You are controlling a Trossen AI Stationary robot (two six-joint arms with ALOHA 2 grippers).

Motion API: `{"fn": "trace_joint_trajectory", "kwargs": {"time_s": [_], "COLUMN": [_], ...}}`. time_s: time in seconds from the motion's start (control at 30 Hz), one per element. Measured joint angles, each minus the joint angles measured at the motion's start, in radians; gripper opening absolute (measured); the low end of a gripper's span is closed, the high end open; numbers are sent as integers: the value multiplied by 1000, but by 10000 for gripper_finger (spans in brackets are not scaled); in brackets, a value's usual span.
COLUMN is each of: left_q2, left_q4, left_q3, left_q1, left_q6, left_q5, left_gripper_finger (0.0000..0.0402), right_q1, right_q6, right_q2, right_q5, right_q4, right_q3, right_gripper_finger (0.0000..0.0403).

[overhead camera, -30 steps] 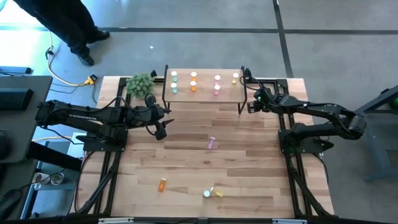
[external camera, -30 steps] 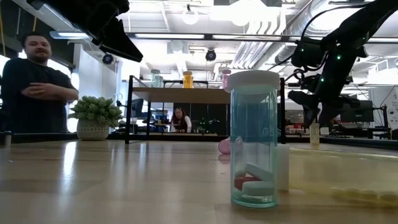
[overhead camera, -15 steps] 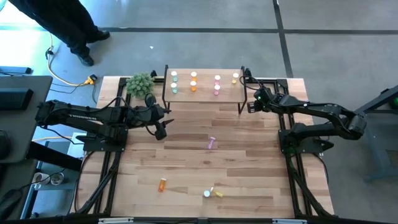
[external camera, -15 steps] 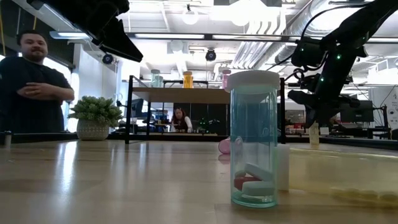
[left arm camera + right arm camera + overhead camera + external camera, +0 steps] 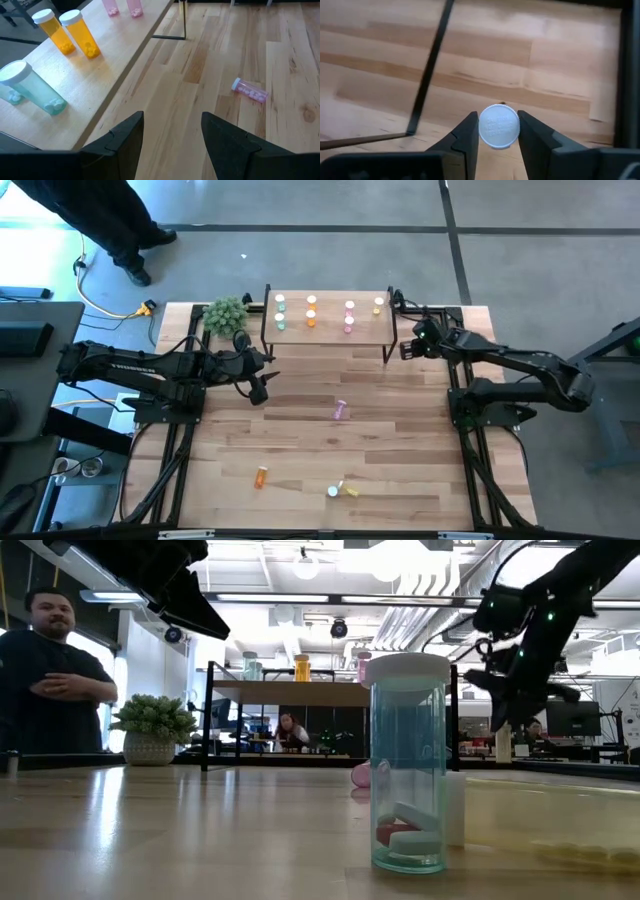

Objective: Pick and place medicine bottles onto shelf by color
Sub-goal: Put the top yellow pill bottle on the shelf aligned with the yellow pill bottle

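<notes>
The right gripper (image 5: 499,131) hovers just off the shelf's (image 5: 330,330) right end, fingers clamped on a white-capped bottle (image 5: 499,126) whose colour is hidden. The left gripper (image 5: 171,131) waits near the shelf's left front, fingers apart and empty. On the shelf stand green, orange, pink and yellow bottles; a pink bottle (image 5: 341,410) lies mid-surface.

Shelf (image 5: 330,325) stood at the table's (image 5: 400,470) far edge, 7 bottles (image 5: 311,302) upright on it, plant (image 5: 225,313) just left of it, 1 bottle (image 5: 341,410) lying mid-table, 2 more (image 5: 261,476) lying and 1 upright near the front edge.
</notes>
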Motion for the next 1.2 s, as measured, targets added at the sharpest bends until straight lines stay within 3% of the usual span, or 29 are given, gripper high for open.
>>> {"fn": "trace_joint_trajectory", "kwargs": {"time_s": [0.57, 0.8, 1.2], "left_q2": [0, 0, 0], "left_q4": [0, 0, 0], "left_q3": [0, 0, 0], "left_q1": [0, 0, 0], "left_q6": [0, 0, 0], "left_q5": [0, 0, 0], "left_gripper_finger": [191, 191, 191], "right_q1": [1, 1, 34], "right_q6": [-99, -114, -188], "right_q2": [-25, -16, 77], "right_q5": [35, 100, 82], "right_q4": [-250, -399, -413], "right_q3": [350, 532, 701], "right_gripper_finger": [100, 100, 100]}}
